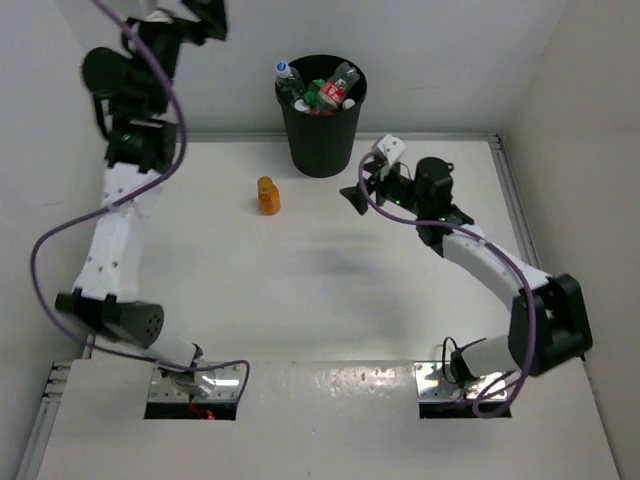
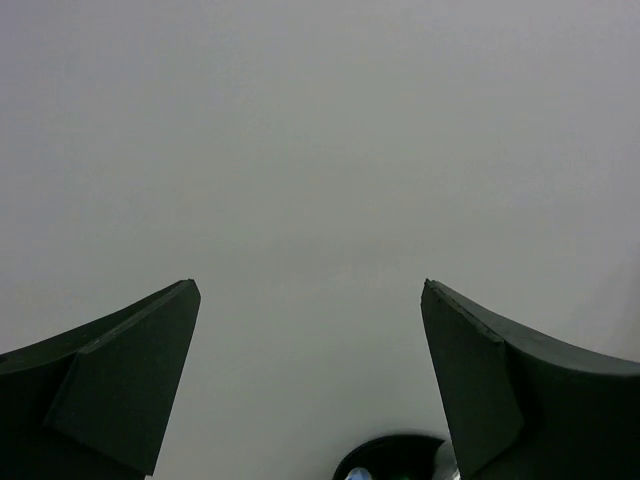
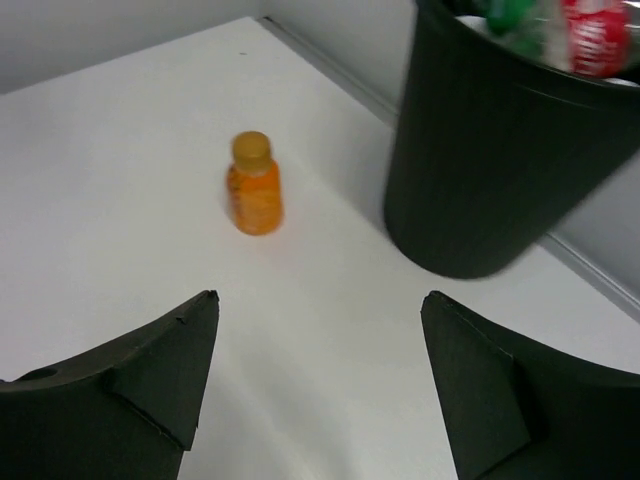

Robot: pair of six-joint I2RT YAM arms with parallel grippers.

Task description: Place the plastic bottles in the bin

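one small orange plastic bottle (image 3: 254, 190) stands upright on the white bench (image 3: 120, 180) near the black round bin (image 3: 480, 150), likely light and slick, so my wide, empty right hand (image 3: 315, 295) should pinch its mid-body.

One orange bottle (image 1: 267, 195), one black bin (image 1: 320, 140) — several more bottles (image 1: 342, 85) inside, exact count unclear.

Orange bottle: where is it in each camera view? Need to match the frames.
Top external: the orange bottle stands upright left of centre, to the left of the bin and nearer the arm bases.
Left wrist: not in it; the dark round rim at the bottom edge is probably the bin.
Right wrist: upper left of centre, upright, apart from the bin on its right.
Shared landmark: the bin.
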